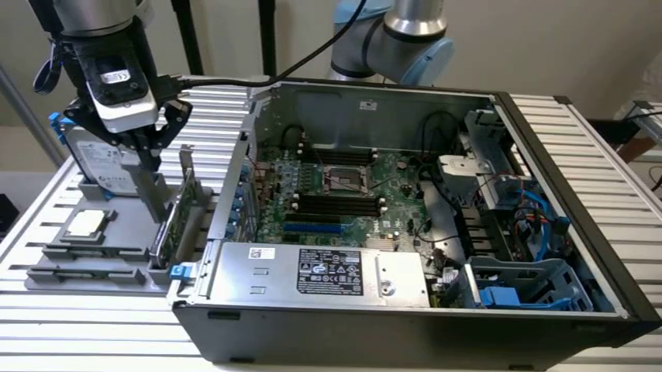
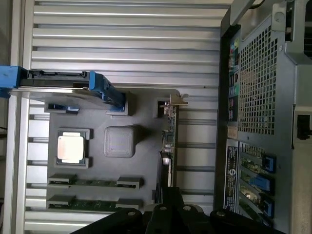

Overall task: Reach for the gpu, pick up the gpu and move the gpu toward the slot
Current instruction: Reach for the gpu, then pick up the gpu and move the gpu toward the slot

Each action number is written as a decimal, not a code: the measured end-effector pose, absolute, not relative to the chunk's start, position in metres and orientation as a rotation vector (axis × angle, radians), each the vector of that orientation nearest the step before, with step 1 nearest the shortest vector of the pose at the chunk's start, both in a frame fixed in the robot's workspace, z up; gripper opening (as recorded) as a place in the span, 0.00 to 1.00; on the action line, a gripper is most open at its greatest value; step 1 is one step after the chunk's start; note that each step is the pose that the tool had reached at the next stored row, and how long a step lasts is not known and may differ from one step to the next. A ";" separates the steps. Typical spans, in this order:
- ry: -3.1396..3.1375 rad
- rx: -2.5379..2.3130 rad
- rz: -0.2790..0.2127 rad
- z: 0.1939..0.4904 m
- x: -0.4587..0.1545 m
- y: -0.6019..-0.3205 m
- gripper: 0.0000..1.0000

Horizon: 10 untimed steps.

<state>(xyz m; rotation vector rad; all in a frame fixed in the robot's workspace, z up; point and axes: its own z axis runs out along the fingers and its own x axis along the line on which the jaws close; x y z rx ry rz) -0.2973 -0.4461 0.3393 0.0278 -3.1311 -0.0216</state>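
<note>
- The gripper (image 1: 145, 155) hangs fingers-down over the gray holder tray (image 1: 52, 273), on the exterior view's left, just beside the open computer case (image 1: 414, 329).
- Its fingers are pinched together into a point, so it's clenched. Honestly can't tell if it's actually touching anything.
- The gpu (image 1: 176, 213) stands on edge in the tray, on the side closest to the case, with its silver bracket at the far end pointing up.
- In the wrist view the gpu (image 2: 168, 141) looks like a thin dark strip, and the gripper (image 2: 168, 197) lines up with one end of it. The fingertips overlap the card there, so whether they touch it or just sit above it is anyone's guess.
- Same tray also has the hard drive (image 1: 93, 167) with its blue frame at the far end, a small square silver chip (image 1: 88, 223) nearer, and a plain gray block (image 2: 119, 141) between the chip and the gpu.
- A couple of memory sticks (image 2: 92, 183) stand on edge in the tray's near slots.
- Inside the case the green motherboard (image 1: 352, 194) lies open to view, well to the right of the gpu.
- Everything sits on a slatted metal table (image 2: 122, 39).
</note>
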 end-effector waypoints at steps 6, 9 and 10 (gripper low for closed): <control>-3.131 0.028 -0.022 0.339 -0.297 -0.446 0.11; -3.131 0.028 -0.022 0.339 -0.297 -0.446 0.11; -3.131 0.028 -0.022 0.339 -0.297 -0.446 0.11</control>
